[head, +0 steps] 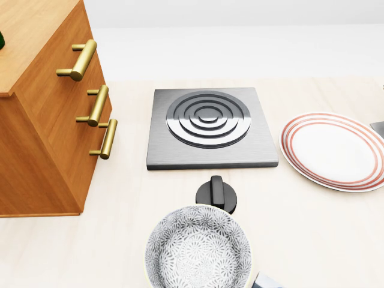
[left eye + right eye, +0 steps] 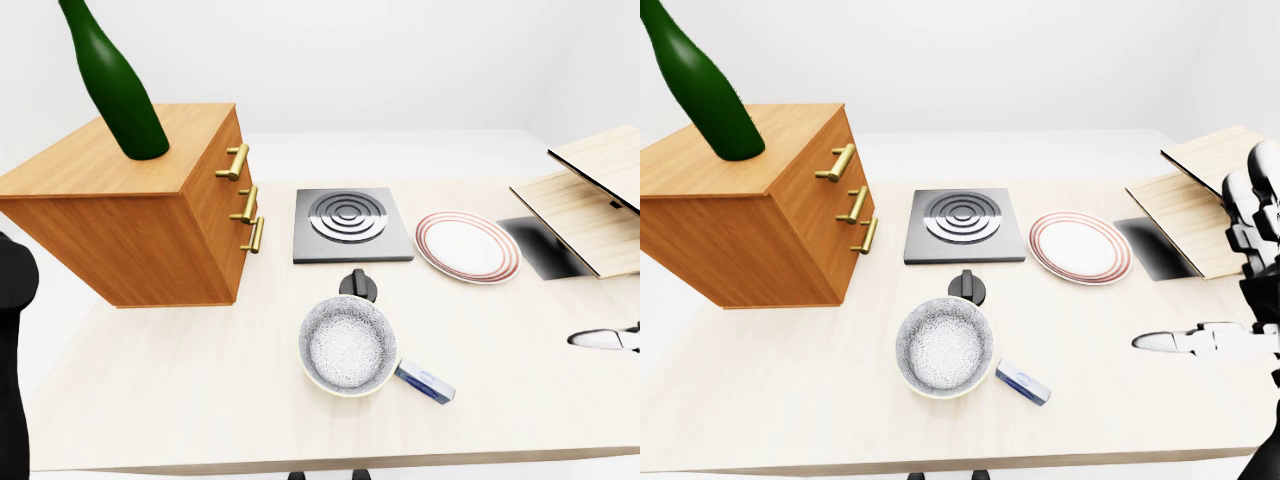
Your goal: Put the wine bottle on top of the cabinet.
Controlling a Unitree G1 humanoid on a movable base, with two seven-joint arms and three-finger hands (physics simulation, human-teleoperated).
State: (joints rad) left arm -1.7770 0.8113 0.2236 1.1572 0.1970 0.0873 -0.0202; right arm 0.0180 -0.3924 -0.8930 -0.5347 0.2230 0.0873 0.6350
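The green wine bottle stands on top of the wooden cabinet at the left of the left-eye view, near the top's middle, with no hand touching it. In the head view only a green sliver of the bottle shows at the left edge. My right hand hovers over the table at the right of the right-eye view, fingers stretched out, open and empty, far from the bottle. Of my left arm only a black part shows at the left edge; its hand is out of sight.
On the pale table lie a steel hob plate, a red-rimmed plate, a black knob and a patterned pan with a blue handle. Wooden boards lean at the right. The cabinet's brass handles face the hob.
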